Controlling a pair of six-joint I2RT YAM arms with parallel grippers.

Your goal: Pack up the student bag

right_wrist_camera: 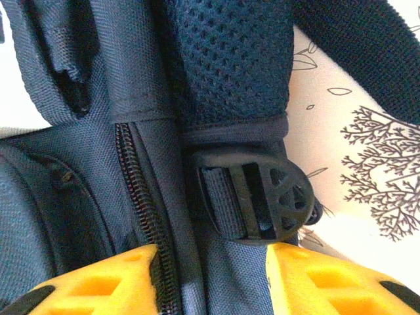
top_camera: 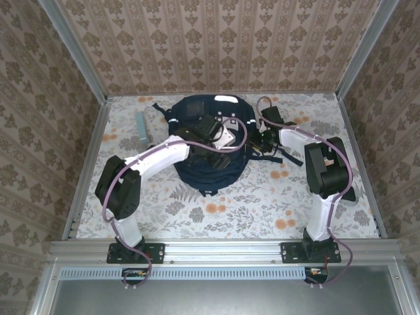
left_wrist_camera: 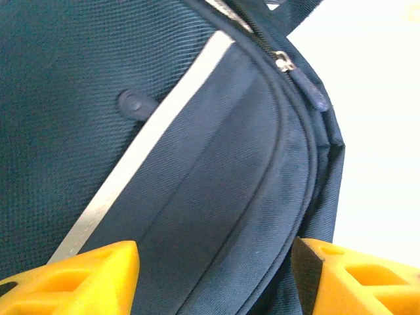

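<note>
Student bag [top_camera: 209, 172] lies far-centre on the flowered worktop [top_camera: 230, 203], with a teal box [top_camera: 141, 129] off to its left. Left wrist view: left gripper [left_wrist_camera: 215, 275] sits over the front pocket by the white stripe [left_wrist_camera: 151, 138], jaws spread and released. Right wrist view: right gripper [right_wrist_camera: 211, 279] straddles fabric between the zipper [right_wrist_camera: 141, 197] and the strap buckle [right_wrist_camera: 262, 197]; pinching or not, can't tell.

Student bag [top_camera: 209, 172] navy blue, white reflective stripe. Counter [top_camera: 262, 203] white, orange flowers, grey leaves. Walls [top_camera: 216, 46] beige, brown floral stripes. Pale teal box [top_camera: 141, 128].
</note>
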